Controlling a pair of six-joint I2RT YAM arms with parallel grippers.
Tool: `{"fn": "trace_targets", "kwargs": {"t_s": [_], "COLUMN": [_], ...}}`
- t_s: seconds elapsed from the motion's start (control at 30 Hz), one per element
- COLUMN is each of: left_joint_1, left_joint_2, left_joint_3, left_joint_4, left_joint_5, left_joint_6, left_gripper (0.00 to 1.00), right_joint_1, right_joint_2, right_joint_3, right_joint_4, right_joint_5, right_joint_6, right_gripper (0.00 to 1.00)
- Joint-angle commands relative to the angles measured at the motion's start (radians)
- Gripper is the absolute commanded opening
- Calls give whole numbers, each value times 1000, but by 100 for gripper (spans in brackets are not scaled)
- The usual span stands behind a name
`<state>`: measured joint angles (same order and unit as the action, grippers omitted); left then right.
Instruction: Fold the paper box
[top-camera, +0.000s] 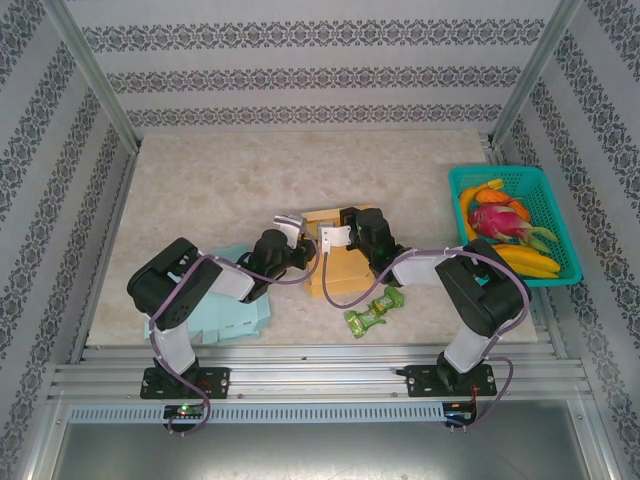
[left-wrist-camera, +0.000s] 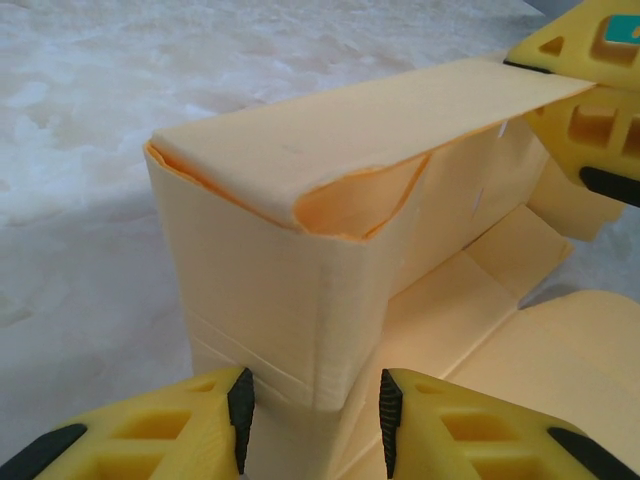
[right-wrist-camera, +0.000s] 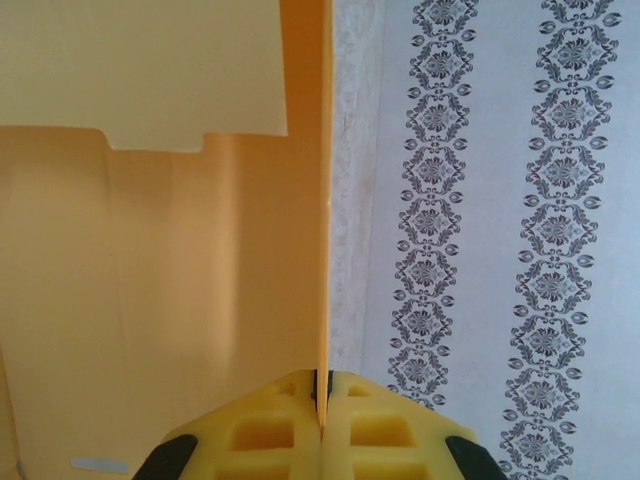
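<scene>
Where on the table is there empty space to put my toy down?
The big bare patch is the far half of the table, between the back wall and the paper box. A smaller strip lies between the box and the green basket. The near edge is crowded: blue sheets, green wrapper, left arm and right arm.

Table (top-camera: 220, 180) with box (top-camera: 335, 272), basket (top-camera: 500, 171), packet (top-camera: 372, 312), sheets (top-camera: 228, 312)
</scene>
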<state>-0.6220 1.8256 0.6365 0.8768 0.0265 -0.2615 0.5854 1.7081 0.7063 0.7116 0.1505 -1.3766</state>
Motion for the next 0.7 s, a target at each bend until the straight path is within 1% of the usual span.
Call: {"fn": "trace_targets", "kwargs": {"t_s": [0.0, 0.17, 0.4, 0.5, 0.67], "left_joint_1": [-27, -29, -30, -30, -30], "left_joint_2": [30, 43, 43, 48, 73], "left_joint_3": [46, 46, 48, 44, 41], "left_joint_4": [65, 92, 104, 97, 123], "left_joint_5": [7, -24, 16, -2, -46], "left_joint_6": [-3, -10, 2, 1, -25], "left_gripper": [41, 43, 44, 44, 48], "right_joint_1": [44, 43, 44, 43, 45], "right_joint_2": [2, 3, -2, -3, 4], "right_joint_3": [-28, -30, -31, -34, -39], "right_joint_4": [-63, -65, -79, -78, -74], "right_joint_5": [-129, -127, -121, -124, -122], "right_joint_6": [38, 48, 55, 61, 66], "right_gripper": [0, 0, 0, 0, 0]}}
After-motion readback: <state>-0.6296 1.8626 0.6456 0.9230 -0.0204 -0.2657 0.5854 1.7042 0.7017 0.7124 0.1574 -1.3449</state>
